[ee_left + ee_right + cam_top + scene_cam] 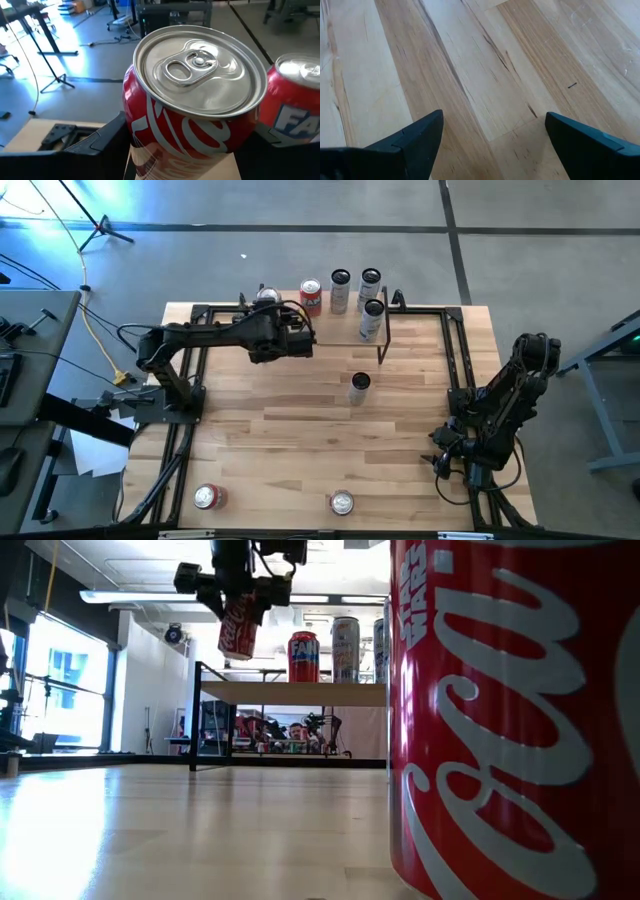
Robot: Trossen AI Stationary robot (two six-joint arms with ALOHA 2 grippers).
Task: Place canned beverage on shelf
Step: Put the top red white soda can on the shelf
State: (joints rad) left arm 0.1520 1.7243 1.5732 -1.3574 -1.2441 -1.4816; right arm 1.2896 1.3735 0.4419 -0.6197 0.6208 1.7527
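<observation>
My left gripper (298, 340) is shut on a red Coca-Cola can (195, 110), high above the table's far middle. In the low view the can (238, 628) hangs tilted, above the shelf's left end. On the shelf stand a red Fanta can (311, 297) and three silver cans (355, 292). My right gripper (445, 460) is open over bare wood near the table's right edge, with nothing between its fingers (410, 142). My left gripper pinches the can's side wall (135, 127) between its two fingers, one on either side of the body below the top rim. The fingers (97, 145) come from the table's near side, slanting a little down. The can is tilted and lifted clear of table and shelf.
A silver can (360, 388) stands alone on the table in front of the shelf. Near the front edge are a red can (207, 498) and another can (342, 502); one Coca-Cola can (510, 720) fills the right of the low view. Black rails (455, 370) frame the table.
</observation>
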